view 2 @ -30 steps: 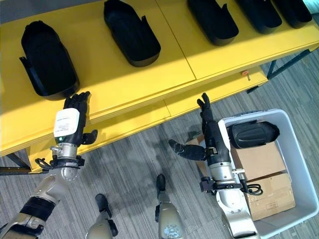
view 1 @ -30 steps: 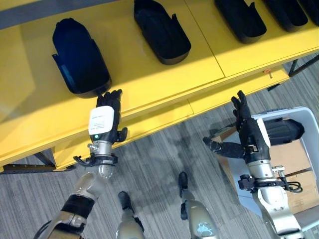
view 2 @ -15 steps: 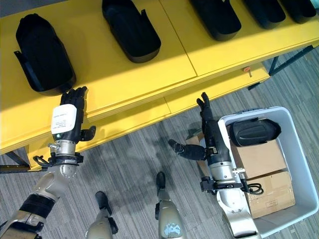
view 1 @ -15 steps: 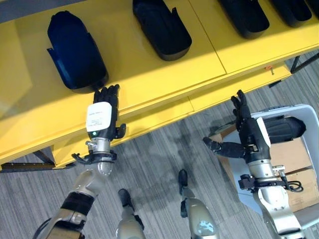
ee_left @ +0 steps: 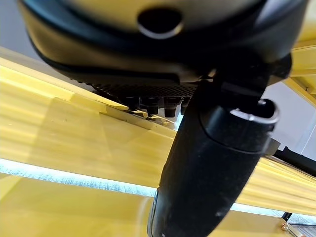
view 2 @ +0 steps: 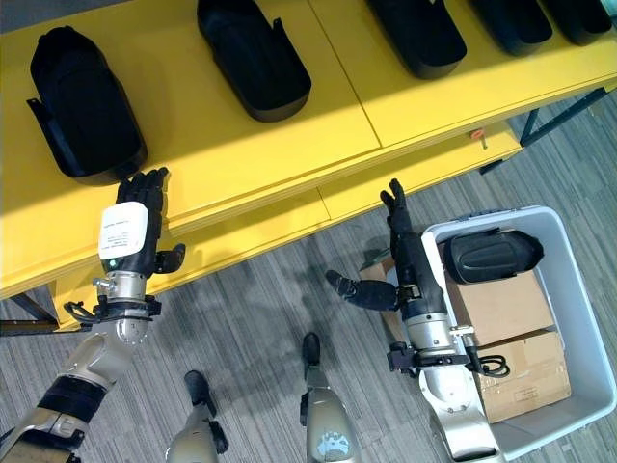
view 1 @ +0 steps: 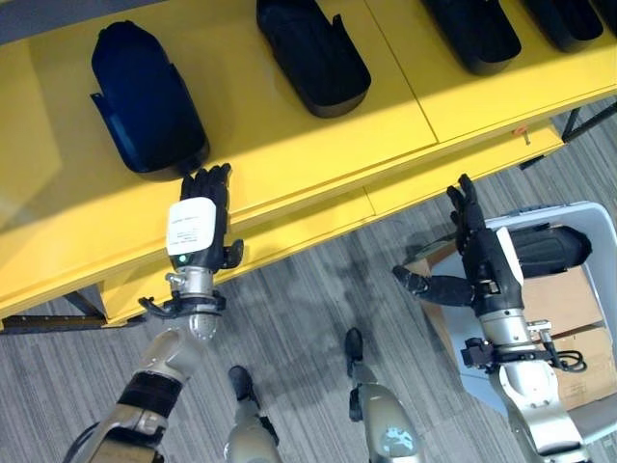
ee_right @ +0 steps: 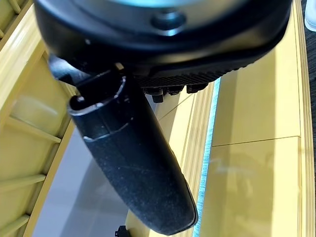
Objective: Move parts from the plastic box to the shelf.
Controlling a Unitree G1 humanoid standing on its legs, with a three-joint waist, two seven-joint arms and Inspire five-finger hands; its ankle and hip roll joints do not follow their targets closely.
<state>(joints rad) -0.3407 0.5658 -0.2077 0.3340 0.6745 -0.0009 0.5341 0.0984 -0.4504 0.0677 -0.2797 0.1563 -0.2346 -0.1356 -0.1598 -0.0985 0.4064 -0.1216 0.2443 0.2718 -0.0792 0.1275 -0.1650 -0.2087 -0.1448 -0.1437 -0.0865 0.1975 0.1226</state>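
Several black shell-shaped parts lie on the yellow shelf [view 1: 289,145]: one at the far left [view 1: 145,101], one beside it [view 1: 311,56], more toward the right [view 1: 479,34]. One black part [view 2: 490,256] rests in the grey plastic box [view 2: 578,318] at lower right, on brown cartons. My left hand [view 1: 198,227] is open and empty, fingers straight over the shelf's front edge just below the leftmost part. My right hand [view 1: 474,256] is open and empty, fingers straight, thumb out, at the box's left rim.
Two brown cartons [view 2: 506,313] lie in the box under the part. A lower yellow ledge [view 1: 318,231] runs below the shelf's front edge. Grey carpet [view 1: 318,309] lies between the shelf and the box. A dark shelf leg [view 2: 540,121] stands at right.
Since a second ago the whole picture shifted slightly, so the camera moved. Both hands keep their poses, open and empty.
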